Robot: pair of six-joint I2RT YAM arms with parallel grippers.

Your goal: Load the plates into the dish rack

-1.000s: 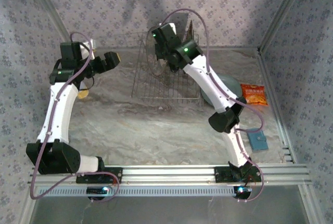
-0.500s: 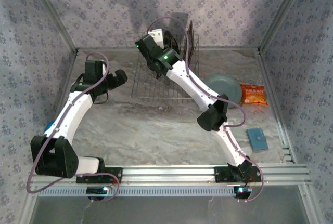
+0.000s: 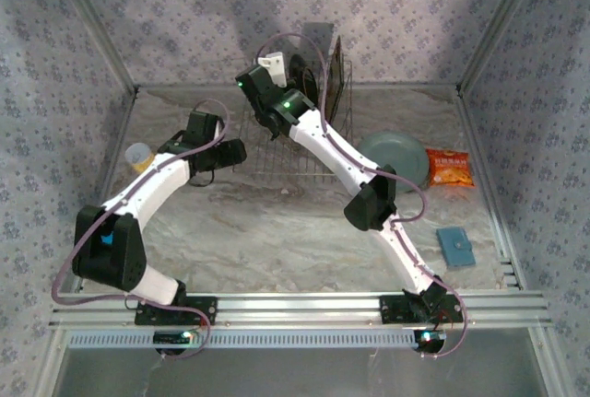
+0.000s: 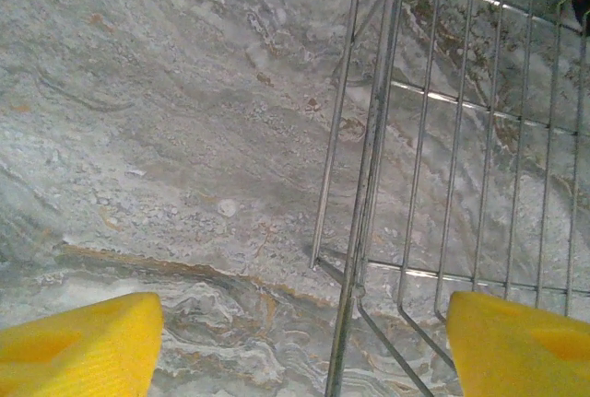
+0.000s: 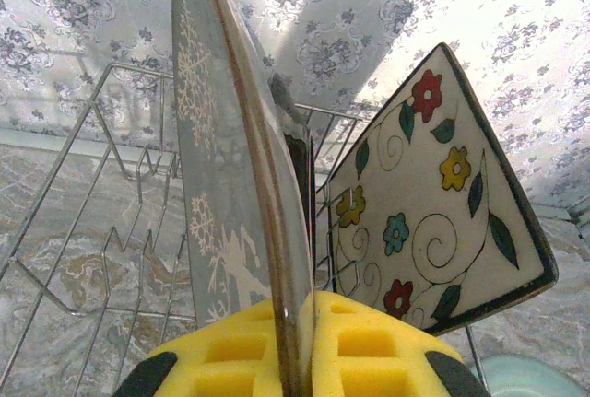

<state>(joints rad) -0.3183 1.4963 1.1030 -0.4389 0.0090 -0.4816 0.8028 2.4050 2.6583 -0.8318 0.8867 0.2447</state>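
My right gripper [image 5: 300, 346] is shut on the lower rim of the greyish plate with the white deer design [image 5: 217, 167]. That plate stands edge-on over the dish rack [image 5: 101, 231]. Close to its right the square flower-patterned plate [image 5: 442, 204] stands in the rack, with a dark plate [image 5: 297, 171] between the two. The pale grey-blue plate [image 3: 396, 157] lies flat on the table right of the rack [image 3: 295, 153]. My left gripper [image 4: 300, 346] is open low at the rack's front-left corner, and the rack's rim wire [image 4: 359, 231] runs between its yellow fingertips [image 4: 74, 342].
A small yellow cup [image 3: 138, 155] stands at the left of the table. An orange snack packet [image 3: 450, 169] lies beside the pale plate and a blue pad [image 3: 456, 246] nearer the front right. Patterned walls close in the back and sides.
My left arm has swung right and down to the rack's front-left corner, uncovering the yellow cup. The right arm lowered the deer plate a little over the rack.
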